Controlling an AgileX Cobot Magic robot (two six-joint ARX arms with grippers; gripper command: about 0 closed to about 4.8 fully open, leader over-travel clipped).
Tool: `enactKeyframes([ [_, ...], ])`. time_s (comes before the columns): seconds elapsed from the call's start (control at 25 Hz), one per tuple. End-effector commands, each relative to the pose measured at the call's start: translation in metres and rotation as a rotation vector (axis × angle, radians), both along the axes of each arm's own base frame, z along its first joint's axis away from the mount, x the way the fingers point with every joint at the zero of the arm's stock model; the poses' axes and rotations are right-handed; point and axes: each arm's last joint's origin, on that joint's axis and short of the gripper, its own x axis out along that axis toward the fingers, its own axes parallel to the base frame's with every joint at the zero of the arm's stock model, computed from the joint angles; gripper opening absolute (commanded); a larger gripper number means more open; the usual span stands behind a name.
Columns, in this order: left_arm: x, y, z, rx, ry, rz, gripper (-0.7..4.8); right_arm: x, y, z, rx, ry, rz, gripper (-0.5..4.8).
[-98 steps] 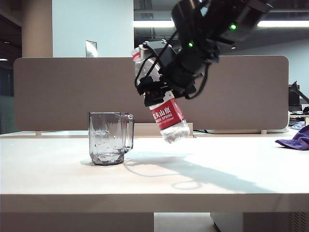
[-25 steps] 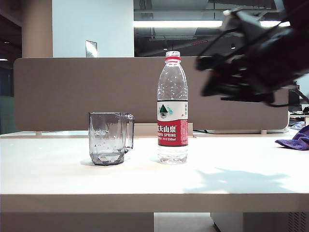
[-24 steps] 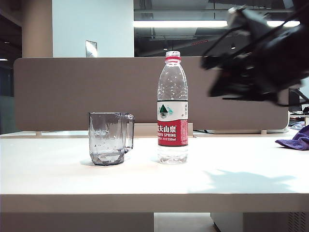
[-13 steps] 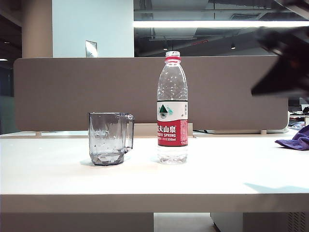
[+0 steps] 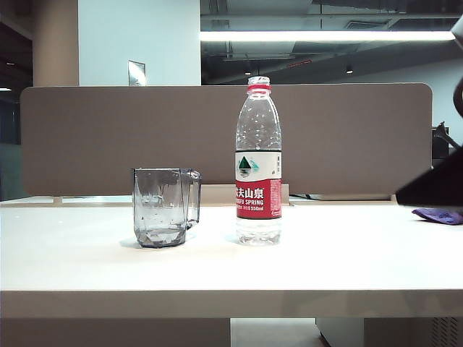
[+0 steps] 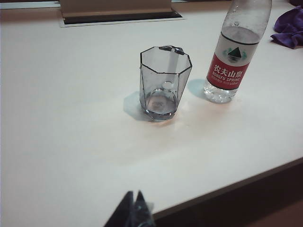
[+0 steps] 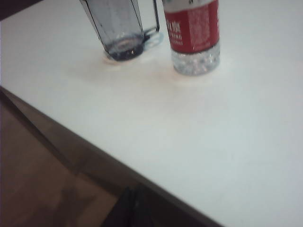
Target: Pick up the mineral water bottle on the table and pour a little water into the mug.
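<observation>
From the exterior view I've got the mineral water bottle [image 5: 258, 163] standing upright on the table [image 5: 217, 267], just beside the mug [image 5: 163, 207], which sits to its left with the handle turned toward the bottle; the two stand apart, not touching. That bottle reads as light to me, about half full with water up to around the top of the label, thin clear plastic that will give under a hard squeeze and could slip, so I'd take it around the labelled waist, where the wall is straightest. The mug looks rigid and settled, nothing to worry about unless it gets knocked. At the far right edge there's only a dark sliver of arm [image 5: 434, 189], low and off to the side, well apart from the bottle. Over to the left wrist view: I'm looking down across the table at mug [image 6: 164, 82] and bottle [image 6: 234, 56], and the left gripper [image 6: 134, 210] shows as dark tips pressed together, empty, hanging out by the table's near edge. Right wrist view now: the right gripper [image 7: 131, 208] is pinched closed on nothing, sitting off the table edge with the bottle's base [image 7: 194, 35] and the mug's foot [image 7: 123, 30] well ahead of it.
</observation>
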Motion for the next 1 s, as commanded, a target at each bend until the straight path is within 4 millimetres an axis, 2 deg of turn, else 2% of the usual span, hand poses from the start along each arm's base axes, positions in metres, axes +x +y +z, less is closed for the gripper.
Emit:
enactKeyframes([
  [0.04, 0.0, 0.0, 0.002, -0.003, -0.012, 0.002, -0.03, -0.002, -0.002, -0.008, -0.045, 0.055, -0.017, -0.05],
  [0.32, 0.0, 0.0, 0.002, -0.004, -0.012, 0.002, -0.03, -0.009, -0.007, -0.008, -0.051, 0.073, -0.023, -0.05],
  [0.52, 0.0, 0.0, 0.002, -0.003, -0.012, 0.002, -0.03, -0.017, -0.013, 0.006, 0.036, -0.065, -0.04, -0.05],
  [0.6, 0.0, 0.0, 0.002, -0.003, -0.012, 0.002, -0.03, -0.017, -0.018, 0.011, 0.065, -0.114, -0.072, -0.05],
  [0.76, 0.0, 0.0, 0.002, -0.004, -0.012, 0.001, -0.03, -0.011, -0.038, 0.016, 0.076, -0.171, -0.284, -0.05],
  [1.0, 0.0, 0.0, 0.002, -0.004, -0.012, 0.001, -0.03, -0.012, -0.045, 0.021, 0.098, -0.239, -0.347, -0.05],
])
